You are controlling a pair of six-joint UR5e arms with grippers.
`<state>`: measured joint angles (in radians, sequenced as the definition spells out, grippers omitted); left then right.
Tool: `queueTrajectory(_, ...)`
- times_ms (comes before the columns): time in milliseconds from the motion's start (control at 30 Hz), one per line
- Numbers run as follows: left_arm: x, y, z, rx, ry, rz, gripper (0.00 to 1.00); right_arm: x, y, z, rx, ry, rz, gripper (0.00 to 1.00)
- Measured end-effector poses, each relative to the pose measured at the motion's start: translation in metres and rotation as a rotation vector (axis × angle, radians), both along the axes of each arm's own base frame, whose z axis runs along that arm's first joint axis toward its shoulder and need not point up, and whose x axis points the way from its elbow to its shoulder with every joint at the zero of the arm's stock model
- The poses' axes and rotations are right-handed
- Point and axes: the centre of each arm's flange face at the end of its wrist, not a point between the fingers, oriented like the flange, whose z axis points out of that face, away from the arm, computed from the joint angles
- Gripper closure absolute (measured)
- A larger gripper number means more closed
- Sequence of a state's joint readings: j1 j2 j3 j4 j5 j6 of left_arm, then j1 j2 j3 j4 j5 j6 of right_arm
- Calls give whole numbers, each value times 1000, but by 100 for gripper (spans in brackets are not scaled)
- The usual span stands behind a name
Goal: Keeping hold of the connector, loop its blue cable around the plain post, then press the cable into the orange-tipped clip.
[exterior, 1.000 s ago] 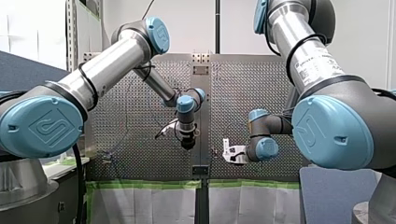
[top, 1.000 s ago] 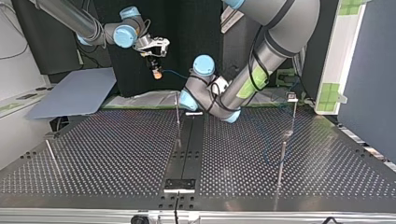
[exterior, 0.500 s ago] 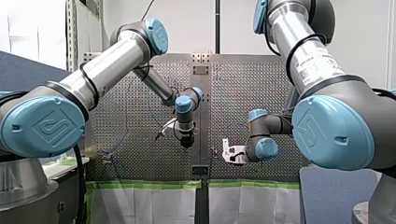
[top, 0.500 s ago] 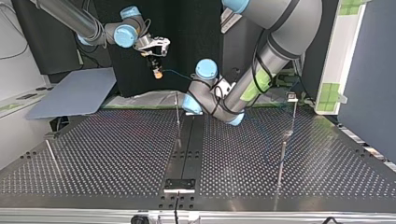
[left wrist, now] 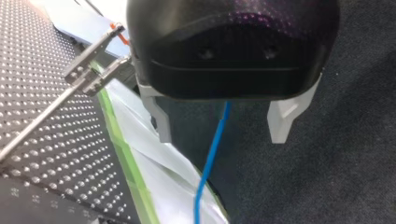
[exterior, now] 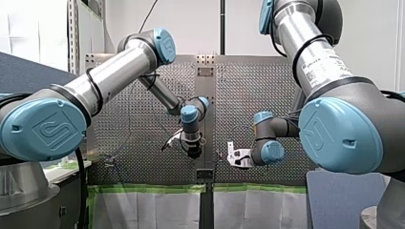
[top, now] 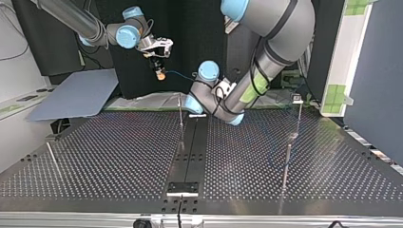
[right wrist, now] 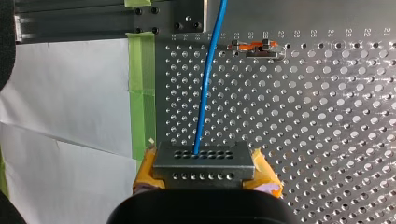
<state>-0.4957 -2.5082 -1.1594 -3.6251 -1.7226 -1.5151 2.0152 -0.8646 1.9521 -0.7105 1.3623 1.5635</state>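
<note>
Perforated metal table [top: 119, 156] fills the lower half of the top view, with a dark backdrop [top: 190, 28] behind it. At that view's upper left, my right gripper [right wrist: 204, 176] is clenched on the grey metal connector block [right wrist: 203, 159]. Its yellow pads [right wrist: 145, 173] squeeze both sides, and my own dark housing cuts off the block's near edge. The thin blue cable [right wrist: 205, 93] leaves the connector's row of holes and runs ahead out of frame. It passes beside the small orange-tipped metal clip [right wrist: 254, 46] without touching it. My left gripper [left wrist: 220, 139] is released: its pale fingers [left wrist: 161, 121] are spread and the cable hangs between them, touching neither. Near the centre of the top view those fingers are hidden behind my left wrist, and the cable shows only as a faint line. Thin upright metal posts [top: 287, 161] stand at that view's right, but I cannot tell which is the plain one.
</note>
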Motion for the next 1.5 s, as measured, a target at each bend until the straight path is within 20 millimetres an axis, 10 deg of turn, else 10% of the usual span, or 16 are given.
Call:
queueTrajectory(867,-12,-4,-119,-6,74,29,0,1,-3,1,-3,0,-4,100)
queueTrajectory(1233,-12,-3,-129,-3,72,33,0,1,-4,2,-5,0,-4,100)
queueTrajectory(1500,-9,-6,-130,-22,40,52,73,1,-4,2,-5,0,-4,100)
